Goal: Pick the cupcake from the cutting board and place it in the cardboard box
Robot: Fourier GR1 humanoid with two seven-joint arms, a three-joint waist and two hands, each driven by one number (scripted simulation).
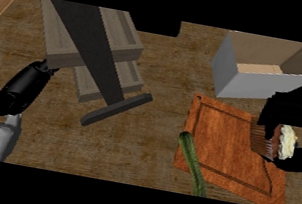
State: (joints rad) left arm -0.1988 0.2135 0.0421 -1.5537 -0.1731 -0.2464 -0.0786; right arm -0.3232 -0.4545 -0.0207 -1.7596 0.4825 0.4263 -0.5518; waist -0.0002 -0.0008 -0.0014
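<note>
The cupcake (284, 142), with cream frosting and a dark ribbed wrapper, is held tilted in my right hand at the right edge of the wooden cutting board (224, 147). My right hand (298, 112) wraps round it, fingers curled above and below. The open cardboard box (260, 75) stands just behind the board, its grey walls and tan floor showing. My left hand (26, 84) hangs at the left side of the counter, fingers curled and holding nothing.
A wooden two-tier tray unit with a long black T-shaped stand lies at the upper left centre. A green cucumber (194, 165) rests against the board's lower left corner. A wooden ledge runs along the far left.
</note>
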